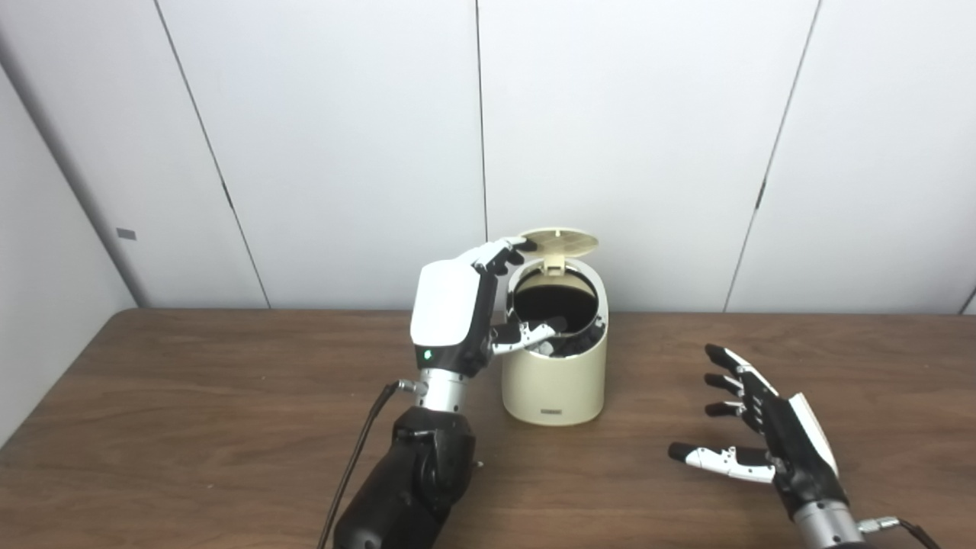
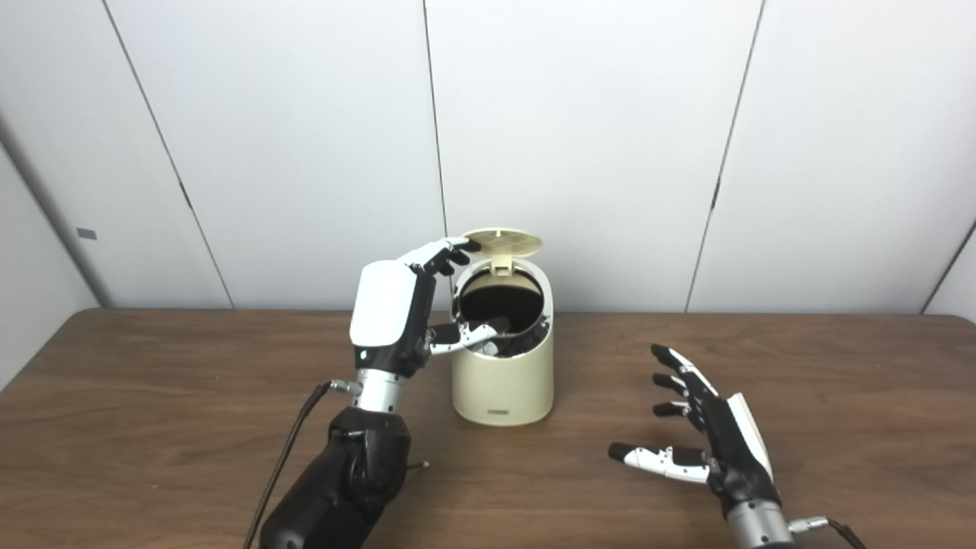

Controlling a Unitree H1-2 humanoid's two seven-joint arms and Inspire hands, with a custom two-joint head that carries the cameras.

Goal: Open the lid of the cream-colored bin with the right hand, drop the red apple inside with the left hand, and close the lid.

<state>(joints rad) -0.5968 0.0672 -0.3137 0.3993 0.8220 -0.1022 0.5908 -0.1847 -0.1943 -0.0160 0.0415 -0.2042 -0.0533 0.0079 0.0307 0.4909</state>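
Note:
The cream-colored bin stands upright mid-table with its round lid flipped up at the back, and its dark mouth is exposed. My left hand is raised beside the bin's left rim, fingers partly curled. Its upper fingertips reach the lid's left edge and its thumb lies across the opening. It holds nothing. No red apple shows in either view, and the bin's inside is too dark to read. My right hand hovers low over the table to the right of the bin, open, with fingers apart.
The brown wooden table runs the full width of the view. White wall panels rise right behind the bin. A black cable trails along my left forearm.

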